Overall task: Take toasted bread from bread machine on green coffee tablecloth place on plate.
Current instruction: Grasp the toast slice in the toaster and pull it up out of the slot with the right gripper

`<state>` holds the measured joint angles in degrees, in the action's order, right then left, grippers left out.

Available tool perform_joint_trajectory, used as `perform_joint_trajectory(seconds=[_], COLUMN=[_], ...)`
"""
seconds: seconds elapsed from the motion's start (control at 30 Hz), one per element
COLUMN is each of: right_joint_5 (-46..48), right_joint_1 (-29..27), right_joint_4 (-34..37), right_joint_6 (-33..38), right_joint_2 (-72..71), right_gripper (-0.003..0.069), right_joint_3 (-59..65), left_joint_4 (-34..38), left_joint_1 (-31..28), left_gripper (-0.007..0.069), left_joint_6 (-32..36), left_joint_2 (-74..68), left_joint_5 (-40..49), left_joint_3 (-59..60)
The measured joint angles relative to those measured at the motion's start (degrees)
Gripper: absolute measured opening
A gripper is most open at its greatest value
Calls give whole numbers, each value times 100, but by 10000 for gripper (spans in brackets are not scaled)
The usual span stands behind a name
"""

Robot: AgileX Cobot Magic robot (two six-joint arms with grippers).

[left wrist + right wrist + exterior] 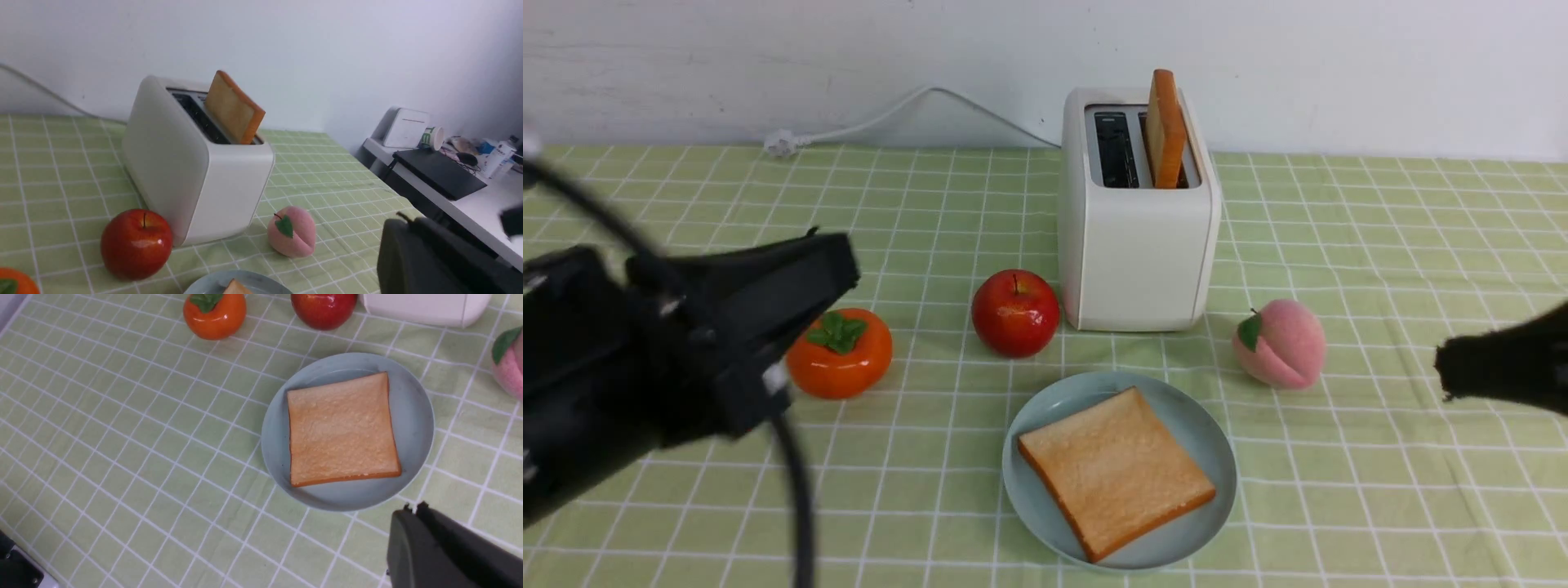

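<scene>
Lying on plate (1194, 425), 1 toast (1115, 471); L fingers (809, 271), R fingers (1463, 369) pressed together.

A glossy red apple (1015, 314) sits between an orange persimmon (840, 353) with a green leafy cap and a fuzzy pink peach (1279, 343) — all three apart. Farther off, a white desk (478, 212) carries a black laptop (439, 173), a white box (405, 128) and a cup (432, 138).

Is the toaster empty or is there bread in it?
Not empty: the toaster holds one upright toast slice in its right slot; left slot bare.
</scene>
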<state>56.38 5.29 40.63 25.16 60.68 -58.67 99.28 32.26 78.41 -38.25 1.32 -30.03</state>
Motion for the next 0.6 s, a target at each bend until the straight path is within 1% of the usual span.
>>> perform_joint_trajectory(seconds=[0.1, 0.13, 0.17, 0.2, 0.23, 0.27, 0.3, 0.33, 0.37, 0.4, 0.43, 0.47, 0.5, 0.6], right_joint_5=[-135, -222, -371, -395, -532, -658, -717, -766, -789, -788, -812, -832, -864, -1150], right_joint_1=[428, 638, 962, 999, 1206, 1387, 1443, 1519, 1544, 1549, 1555, 1555, 1555, 1555], right_joint_4=[-345, -580, -1007, -1145, -1563, -2050, -2246, -2601, -2804, -2849, -3114, -3300, -3386, -3490], right_joint_6=[-157, -321, -632, -733, -1002, -1478, -1665, -2031, -2262, -2314, -2647, -2876, -3028, -3228], right_joint_2=[722, 1010, 1402, 1514, 1789, 2172, 2392, 2723, 2941, 2995, 3360, 3651, 3876, 4442], right_gripper=[3, 3, 3, 4, 8, 18, 25, 44, 62, 67, 112, 171, 211, 372], right_joint_3=[-624, -905, -1366, -1424, -1772, -2184, -2365, -2730, -2972, -3031, -3426, -3784, -3968, -4491], left_joint_4=[-14, -18, -18, -18, -12, -12, -12, -12, -12, -12, -6, -6, -6, -6], left_joint_1=[0, 0, 0, 0, 0, 0, 0, 0, 0, 0, 0, 0, 0, 0], left_gripper=[-13, -13, -13, -13, -13, -13, -13, -13, -13, -13, -13, -13, -13, -13], left_joint_6=[549, 740, 936, 954, 1040, 1095, 1121, 1129, 1134, 1141, 1147, 1147, 1147, 1153], left_joint_2=[685, 856, 997, 1028, 1078, 1082, 1077, 1077, 1077, 1077, 1077, 1077, 1077, 1077], left_joint_5=[76, 55, 7, -1, -66, -132, -210, -267, -313, -319, -350, -361, -361, -355], left_joint_3=[409, 554, 725, 768, 880, 966, 1019, 1060, 1075, 1079, 1076, 1076, 1076, 1076])
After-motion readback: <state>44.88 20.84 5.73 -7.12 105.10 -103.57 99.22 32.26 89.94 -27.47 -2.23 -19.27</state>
